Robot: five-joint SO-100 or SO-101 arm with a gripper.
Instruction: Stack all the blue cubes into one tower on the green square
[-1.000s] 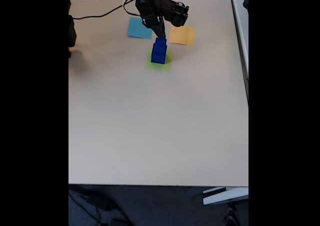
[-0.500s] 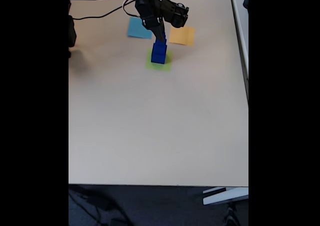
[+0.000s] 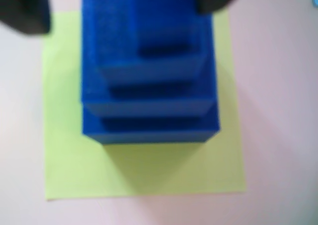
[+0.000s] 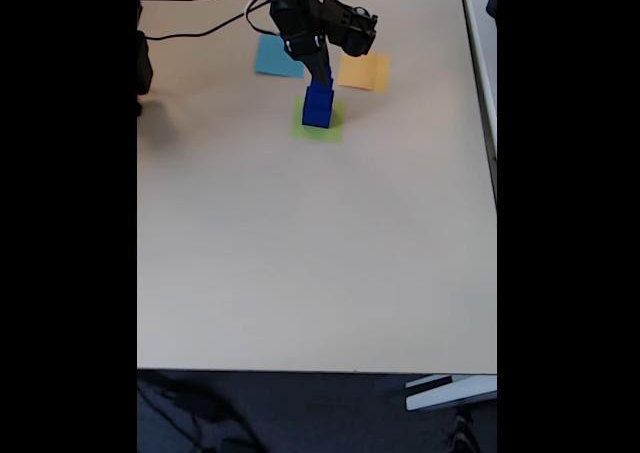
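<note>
No legible text, label, brand, number or sign is present in either view. All visible surfaces are plain and unmarked.

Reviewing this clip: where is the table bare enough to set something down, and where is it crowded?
Bare: the whole table from the green square toward the near edge. Crowded: the far strip, where the blue cubes, light-blue square, orange square and the arm cluster.

A light-blue square and an orange-yellow square lie flat on the beige desk — apart, near its far edge.
</note>
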